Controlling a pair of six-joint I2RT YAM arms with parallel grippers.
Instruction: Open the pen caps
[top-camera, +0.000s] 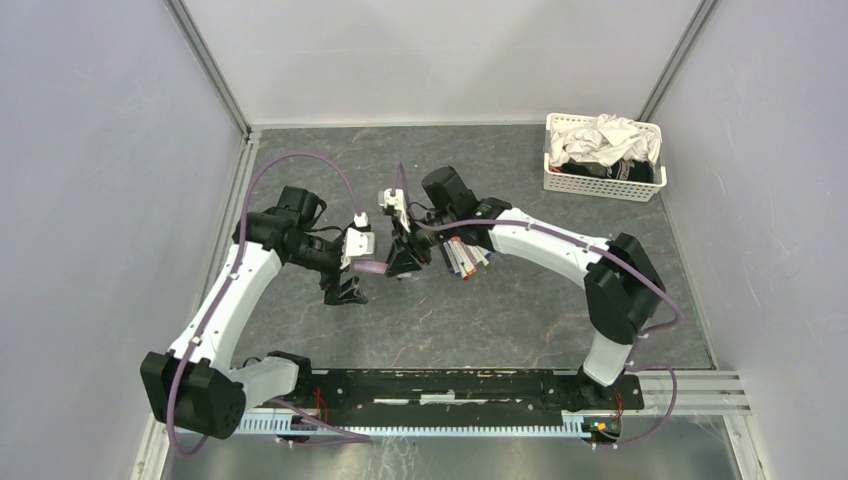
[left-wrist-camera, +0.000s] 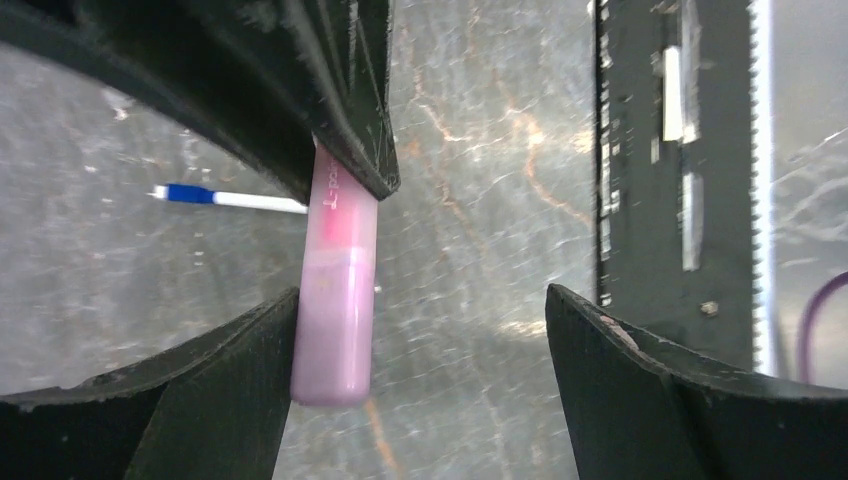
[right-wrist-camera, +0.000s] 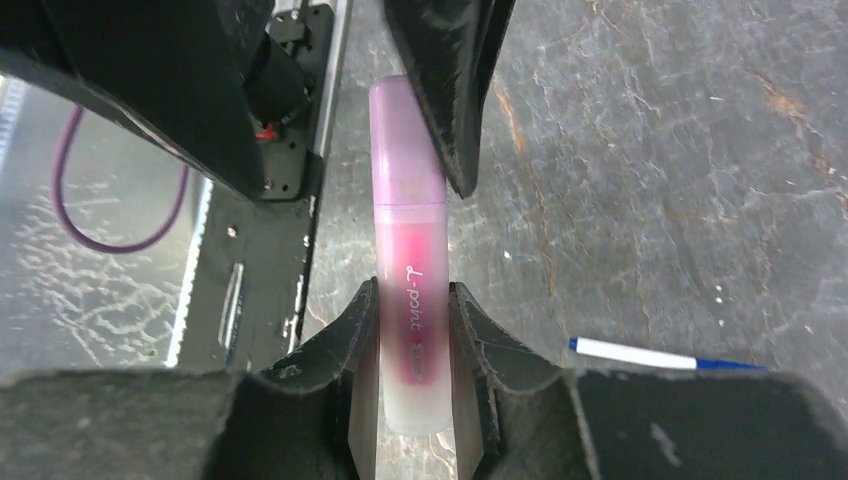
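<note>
My right gripper (right-wrist-camera: 412, 290) is shut on the pink-and-frosted barrel of a wide lilac pen (right-wrist-camera: 412, 330), holding it above the table. The pen's lilac cap (right-wrist-camera: 405, 140) points toward my left gripper (left-wrist-camera: 422, 300), which is open. The cap (left-wrist-camera: 335, 340) lies against one left finger (left-wrist-camera: 230, 390); the other finger (left-wrist-camera: 640, 370) stands far off. From above, both grippers (top-camera: 352, 280) (top-camera: 405, 255) meet mid-table around the lilac pen (top-camera: 370, 267). Several thin pens (top-camera: 467, 258) lie bunched under the right arm. One white pen with a blue cap (left-wrist-camera: 190, 194) lies apart on the table.
A white mesh basket (top-camera: 603, 182) with cloth stands at the back right. A black rail (top-camera: 450, 385) runs along the near edge between the arm bases. Grey walls close in the table on three sides.
</note>
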